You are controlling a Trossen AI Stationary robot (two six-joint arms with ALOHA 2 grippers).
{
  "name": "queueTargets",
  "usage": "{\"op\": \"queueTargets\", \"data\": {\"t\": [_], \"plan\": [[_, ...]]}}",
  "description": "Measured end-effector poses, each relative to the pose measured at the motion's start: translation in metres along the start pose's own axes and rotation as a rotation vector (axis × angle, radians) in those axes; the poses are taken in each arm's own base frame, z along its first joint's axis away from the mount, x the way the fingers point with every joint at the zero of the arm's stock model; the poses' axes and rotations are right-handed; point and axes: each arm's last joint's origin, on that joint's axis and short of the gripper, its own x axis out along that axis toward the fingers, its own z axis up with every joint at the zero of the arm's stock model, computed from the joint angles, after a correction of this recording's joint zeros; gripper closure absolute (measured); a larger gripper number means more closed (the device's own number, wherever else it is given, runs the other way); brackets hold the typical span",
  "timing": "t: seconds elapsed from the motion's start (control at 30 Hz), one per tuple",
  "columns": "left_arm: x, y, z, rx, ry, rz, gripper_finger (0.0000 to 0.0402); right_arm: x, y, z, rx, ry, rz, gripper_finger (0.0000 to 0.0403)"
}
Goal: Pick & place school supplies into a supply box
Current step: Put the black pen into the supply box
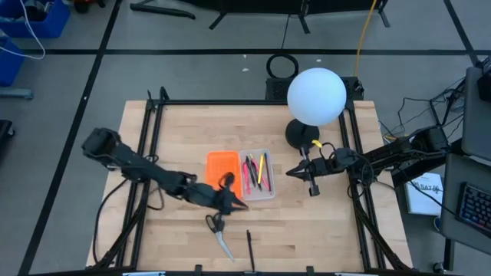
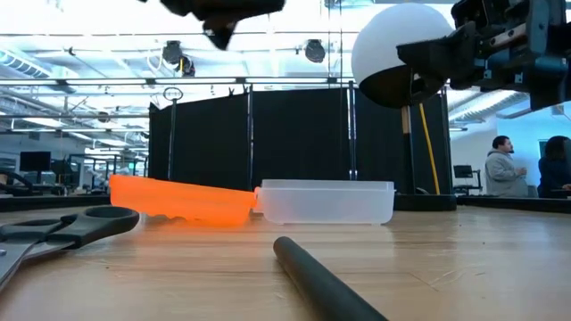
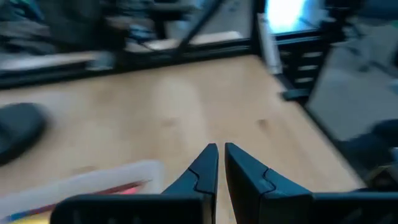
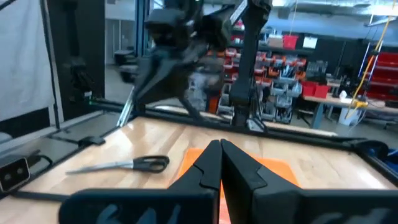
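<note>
Orange plastic marks the grid-patterned half of the supply box (image 1: 240, 174), which lies open near the middle of the wooden table (image 1: 176, 134), its translucent whitish tray on the side toward the right arm. In the tray lie several thin pens and pencils (image 1: 255, 172), pink, yellow and dark ones side by side. The low view shows the orange half tilted and the whitish tray flat on the tabletop. The left gripper (image 1: 238, 205) hangs just off the near corner of the box, above the table, and its two dark fingers (image 3: 205, 171) are pressed nearly together with nothing between them. Just beside it, toward the table's front edge, the small silver scissors (image 1: 218, 233) with black handles lie flat, blades pointing at the front edge. A black pen (image 1: 250, 246) lies a little farther toward the right arm, near the front edge and apart from the scissors. The right gripper (image 1: 296, 172) hovers beside the tray's outer side, close to the dark base of the white globe lamp (image 1: 315, 96), and its fingers (image 4: 210, 165) are likewise closed and empty.
</note>
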Motion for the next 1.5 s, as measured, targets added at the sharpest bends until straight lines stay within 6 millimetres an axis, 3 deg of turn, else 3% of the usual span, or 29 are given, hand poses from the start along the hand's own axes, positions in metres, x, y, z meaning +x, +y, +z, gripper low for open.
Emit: {"op": "queueTargets", "data": {"t": [0.23, 0.5, 0.6, 0.8, 1.03, 1.2, 1.5], "plan": [[0.059, -0.025, 0.014, -0.085, 0.253, -0.143, 0.0364, 0.000, 0.000, 0.001, 0.019, -0.013, 0.003, 0.0401], [0.096, -0.074, 0.022, 0.301, 0.548, -0.172, 0.0364, 0.000, 0.000, 0.001, 0.026, -0.009, 0.004, 0.0401], [0.105, -0.087, 0.023, 0.366, 0.558, -0.193, 0.0364, 0.000, 0.000, 0.001, 0.024, -0.013, 0.004, 0.0402], [0.116, -0.094, 0.022, 0.405, 0.583, -0.213, 0.0348, 0.000, 0.000, 0.003, -0.002, -0.027, 0.003, 0.0401], [0.115, -0.092, 0.000, 0.469, 0.702, -0.223, 0.0244, 0.000, 0.000, 0.004, -0.005, -0.040, 0.004, 0.0402], [0.116, -0.092, -0.003, 0.544, 0.699, -0.226, 0.0184, 0.000, 0.000, 0.004, -0.006, -0.043, 0.004, 0.0402], [0.120, -0.085, -0.009, 0.681, 0.679, -0.254, 0.0159, 0.000, 0.000, 0.003, -0.005, -0.036, 0.005, 0.0403]]}}
